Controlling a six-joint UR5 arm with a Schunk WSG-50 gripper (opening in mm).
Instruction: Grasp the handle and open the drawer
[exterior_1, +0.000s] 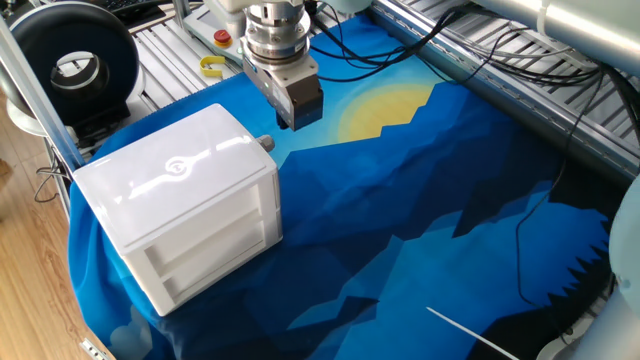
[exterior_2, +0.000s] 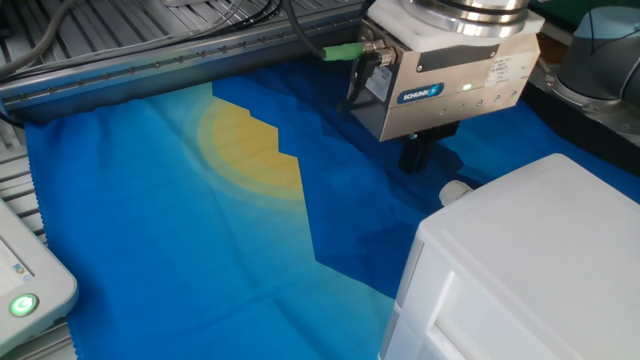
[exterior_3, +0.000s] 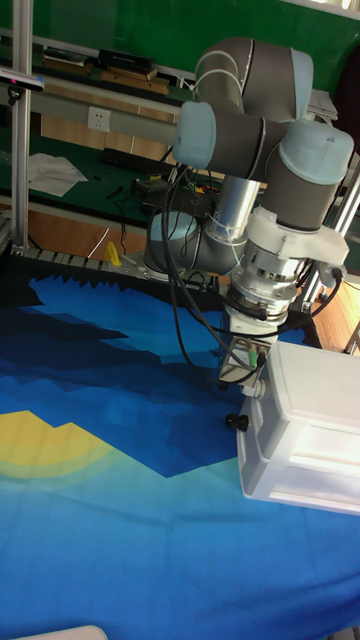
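**A:** Where is the handle (exterior_1: 266, 143) now, compared with the gripper (exterior_1: 296, 122)?

**B:** The handle is a small grey knob that sticks out from the upper part of the white cabinet (exterior_1: 180, 205), on the side that faces the arm. In the other fixed view it is just under the dark fingers (exterior_2: 417, 155), a little toward the cabinet. The gripper hangs above it and near it, but not around it. In the tall fixed view the knob is a pale stub at the cabinet edge, just under the gripper.

**A:** Are the fingers open enough?

**B:** I cannot tell. They look like one dark block in each view, and I do not see a gap. They hold nothing.

**A:** What could go wrong, in your opinion?

**B:** If the fingers are not open enough, I think they would come down on top of the knob and press it, not take it. If the gripper goes down slightly off to the side, one finger could hit the cabinet top or push the cabinet over the cloth, because the cabinet seems only to stand there. Also the knob is short and smooth, so a shallow grasp may slip when the drawer (exterior_3: 300, 425) is pulled.
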